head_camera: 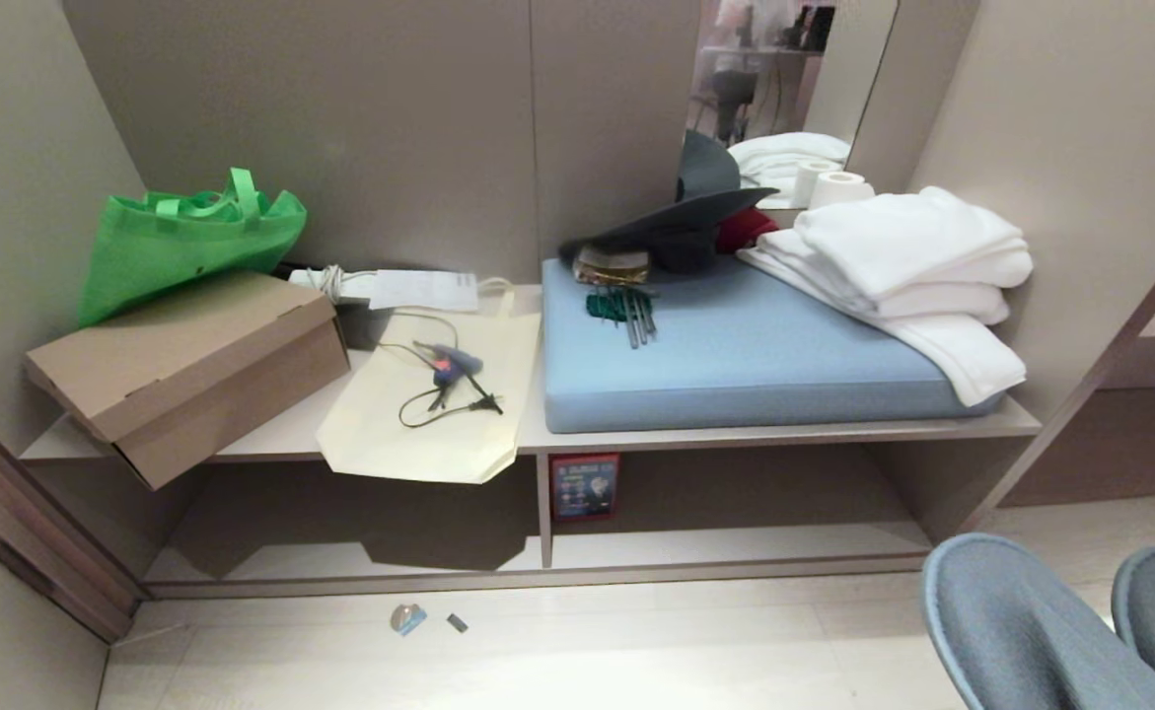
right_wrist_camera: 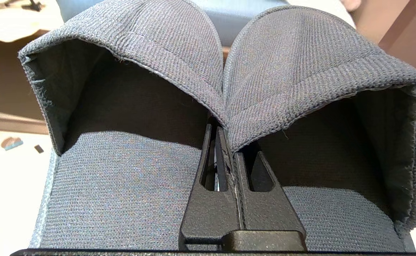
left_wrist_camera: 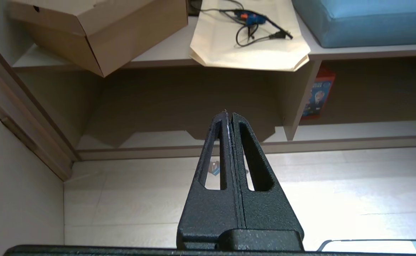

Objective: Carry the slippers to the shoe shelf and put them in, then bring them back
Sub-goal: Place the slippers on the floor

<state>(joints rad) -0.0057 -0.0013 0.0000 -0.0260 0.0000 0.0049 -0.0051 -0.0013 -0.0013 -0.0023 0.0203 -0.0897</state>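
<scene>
Both shoe shelf cubbies stand open above bare floor; right gripper pinches slippers' touching inner edges; left gripper pressed together, free.

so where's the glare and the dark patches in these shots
Left wrist view: floor washed out by glare, left cubby shadowed. Right wrist view: slippers' openings dark, floor beside them blown white. Head view: bright sheen on floor, box shadow in left cubby.

Two slippers are showing; above the shoe shelf: one cardboard box, one green bag.
</scene>
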